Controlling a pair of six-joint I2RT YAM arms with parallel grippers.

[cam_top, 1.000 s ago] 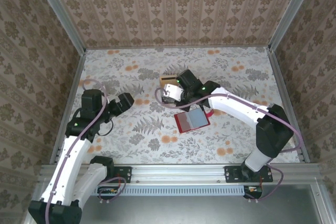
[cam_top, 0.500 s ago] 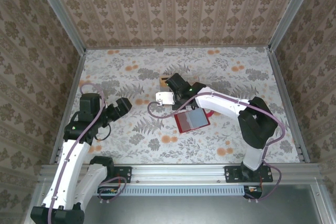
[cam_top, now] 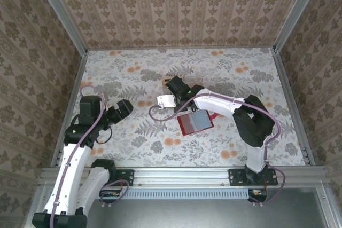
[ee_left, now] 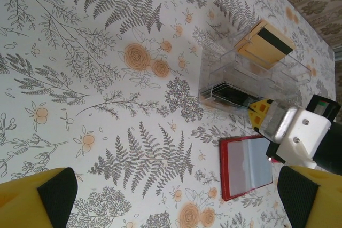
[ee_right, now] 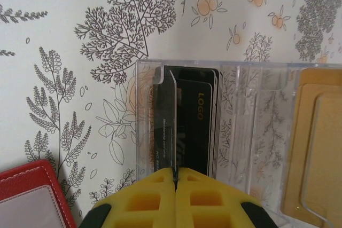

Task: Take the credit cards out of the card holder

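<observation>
Risk at the tray: right gripper (ee_right: pixel 175 173), its yellow ribbed fingers pinched shut on 1 thin, dark credit card (ee_right: pixel 166 126) held on edge over the clear plastic tray (ee_right: pixel 251 121), could snag a glossy divider or let the slick card tip askew onto the stack below. Card holder (cam_top: pixel 195 122), red with smooth grey-blue lining, lies open just beside the tray. Left gripper (cam_top: pixel 124 106) hangs wide open, empty, well apart.

card holder (ee_right: pixel 18 185) cut at corner, tan card (ee_right: pixel 320 148) at right edge, dark card (ee_right: pixel 164 126) partly behind claw (ee_right: pixel 175 177)
</observation>
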